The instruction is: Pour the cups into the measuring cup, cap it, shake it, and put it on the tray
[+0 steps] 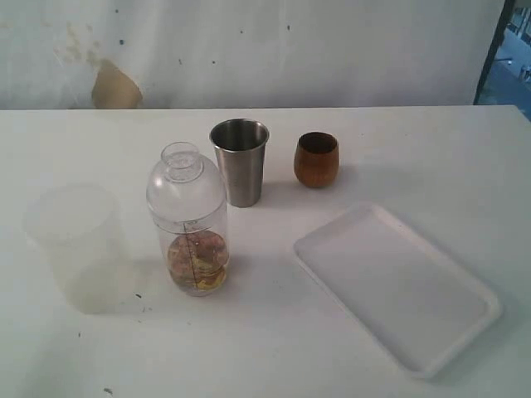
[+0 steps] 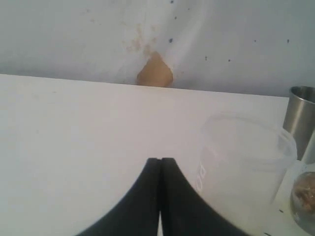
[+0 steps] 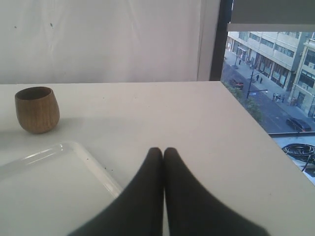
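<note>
Left jaws tight together, empty — measuring cup (image 2: 304, 196) well apart, past frosted cup (image 2: 241, 167)

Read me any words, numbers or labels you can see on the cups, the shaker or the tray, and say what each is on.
Nothing here is legible.
Frosted plastic cup: raised marks on its side in the left wrist view, too blurred to read.
Measuring cup: faint graduation lines, no readable numbers.
Steel tumbler, wooden cup, tray: no markings visible.
</note>
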Robot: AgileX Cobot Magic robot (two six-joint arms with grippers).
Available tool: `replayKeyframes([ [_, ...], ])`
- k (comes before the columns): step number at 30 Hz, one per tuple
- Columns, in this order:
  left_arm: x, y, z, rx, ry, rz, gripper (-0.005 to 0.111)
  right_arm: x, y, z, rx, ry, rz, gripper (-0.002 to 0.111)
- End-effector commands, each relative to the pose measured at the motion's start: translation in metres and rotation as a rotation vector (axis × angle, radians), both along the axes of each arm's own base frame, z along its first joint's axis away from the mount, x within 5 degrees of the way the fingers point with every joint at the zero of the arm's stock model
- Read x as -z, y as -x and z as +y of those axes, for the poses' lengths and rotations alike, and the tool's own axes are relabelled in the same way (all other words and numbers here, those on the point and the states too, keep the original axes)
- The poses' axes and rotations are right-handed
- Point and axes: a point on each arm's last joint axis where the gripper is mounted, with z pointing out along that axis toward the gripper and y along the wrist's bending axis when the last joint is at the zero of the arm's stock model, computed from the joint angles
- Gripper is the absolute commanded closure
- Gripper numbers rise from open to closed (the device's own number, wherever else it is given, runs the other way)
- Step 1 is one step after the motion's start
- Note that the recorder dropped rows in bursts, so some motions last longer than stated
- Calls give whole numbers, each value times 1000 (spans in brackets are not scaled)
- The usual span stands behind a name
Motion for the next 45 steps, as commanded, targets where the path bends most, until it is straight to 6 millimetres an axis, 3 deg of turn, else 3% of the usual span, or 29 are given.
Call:
replayKeyframes([
  [1, -1, 0, 0, -7, 4, -28, 107, -1, 0, 0, 7, 4, -16, 108],
  [26, -1, 0, 0, -7, 4, -29, 107, -4, 0, 0, 5, 6, -53, 108],
  [28, -1, 0, 0, -7, 4, -29, 107, -13, 0, 0, 0, -8, -154, 108],
  [34, -1, 0, 0, -7, 4, -29, 107, -55, 13, 0, -83, -364, -651, 108],
  [37, -1, 0, 0, -7, 4, -29, 107, -77, 25, 1, -144, -406, -845, 108],
  [42, -1, 0, 0, -7, 4, -29, 107, -143, 25, 13, -243, -335, -749, 108],
  [45, -1, 0, 0, -7, 4, -29, 107, -184, 8, 22, -316, -241, -626, 108],
])
